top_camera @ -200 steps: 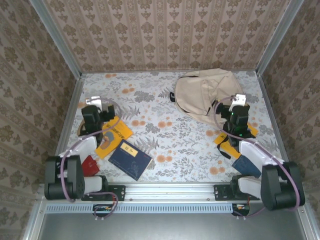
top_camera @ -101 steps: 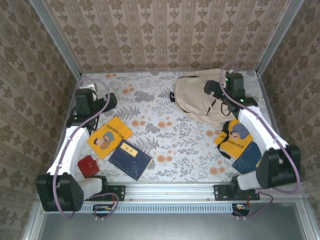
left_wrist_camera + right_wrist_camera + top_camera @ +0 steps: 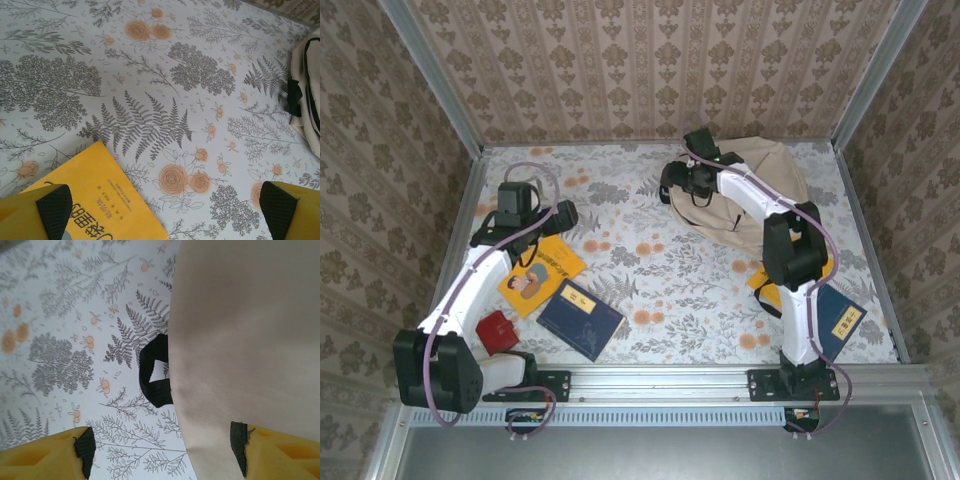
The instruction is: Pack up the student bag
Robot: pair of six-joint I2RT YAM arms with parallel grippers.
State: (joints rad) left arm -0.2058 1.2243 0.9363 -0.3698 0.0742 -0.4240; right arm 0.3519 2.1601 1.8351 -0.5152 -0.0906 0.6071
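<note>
Right pincer [image 3: 162,450] has swung astride student bag [image 3: 245,335] edge.

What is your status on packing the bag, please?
Left gripper open, over the yellow book. Right gripper open, straddling the student bag edge. Nothing blocking.

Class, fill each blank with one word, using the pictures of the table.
1. On the floral table, the large beige fabric backpack lies in the far ____ corner.
2. The dark blue book lies beside the ____ paperback.
3. The left gripper, jaws ____, hovers over that paperback's corner.
4. The small red item sits nearest the ____ arm's base.
Answers: right, yellow, open, left.
</note>
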